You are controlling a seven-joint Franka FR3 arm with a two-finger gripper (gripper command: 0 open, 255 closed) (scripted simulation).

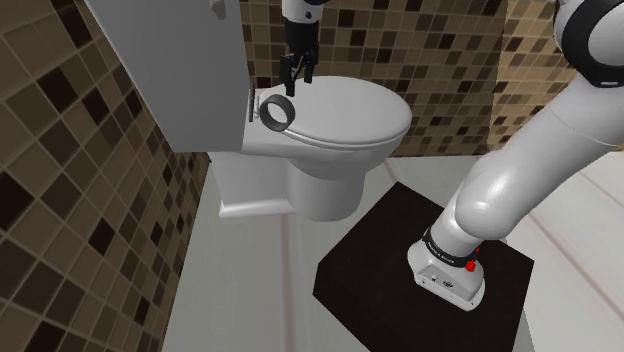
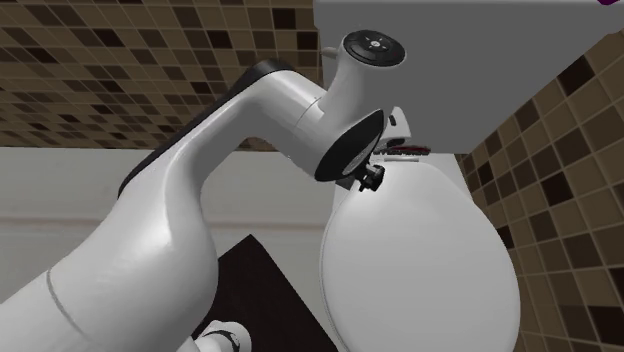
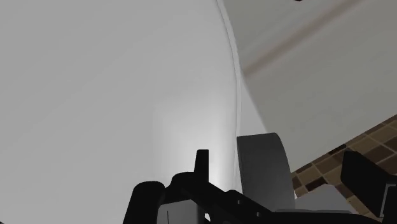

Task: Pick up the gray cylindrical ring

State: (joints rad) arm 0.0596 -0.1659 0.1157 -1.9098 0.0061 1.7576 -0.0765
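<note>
The gray cylindrical ring [image 1: 280, 112] rests on the closed white toilet lid [image 1: 350, 115], close to the hinge and tilted up on its edge. My black gripper [image 1: 298, 85] hangs just above it, pointing down, with its fingers apart. In the wrist view the ring's gray wall [image 3: 261, 172] rises between the two fingers of the gripper [image 3: 252, 173]; neither finger [image 3: 149, 200] touches it. The gripper is open and holds nothing.
The toilet tank [image 1: 170, 60] stands right behind the ring. Brown mosaic tile walls [image 1: 70, 200] close in the corner. My stand [image 1: 420, 270] sits on a dark slab beside the bowl. My arm [image 2: 250, 150] blocks much of the second exterior view, with the lid [image 2: 420, 260] below it.
</note>
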